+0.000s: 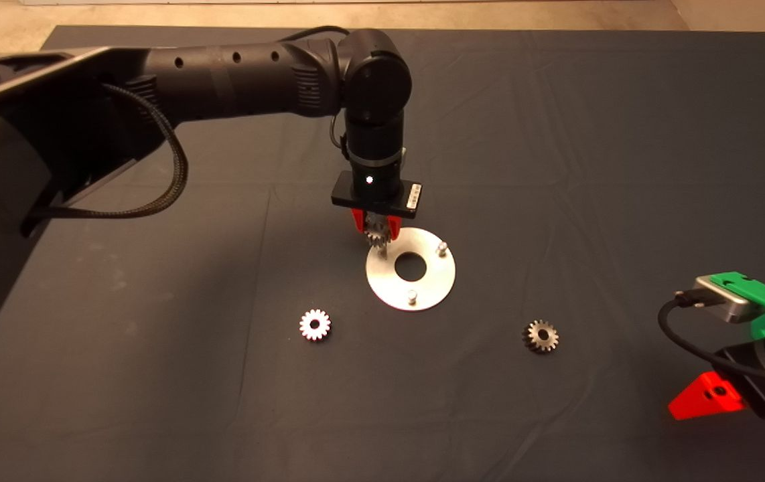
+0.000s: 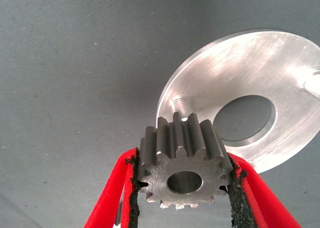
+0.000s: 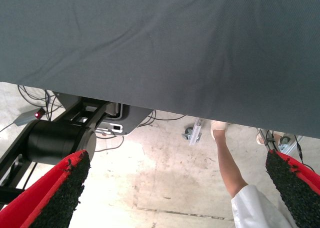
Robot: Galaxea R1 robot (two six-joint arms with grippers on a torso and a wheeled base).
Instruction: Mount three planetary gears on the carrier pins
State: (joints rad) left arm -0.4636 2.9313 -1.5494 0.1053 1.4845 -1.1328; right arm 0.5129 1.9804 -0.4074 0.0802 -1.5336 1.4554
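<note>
While the left gripper [image 1: 378, 234] pinches one planetary gear [image 2: 184, 164] above the disc's [image 1: 439, 284] left carrier pin [image 2: 178, 106], it should centre the bore over that pin, then lower straight.

Left arm reaches to the table's middle, left gripper [image 1: 376, 231] pointing down, clamped — right gripper [image 1: 731, 375] parked at the table's right edge, fingers apart.

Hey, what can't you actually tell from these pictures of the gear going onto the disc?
- Head view: the left gripper holds a gear that covers the top of the near pin, so bore-to-pin alignment is unclear.
- Left wrist view: the gear hides most of that pin; the disc is cut off by the edge, so the other pins mostly go unseen.
- Right wrist view: the waiting right gripper faces the floor and a person's leg; no task parts show.
</note>
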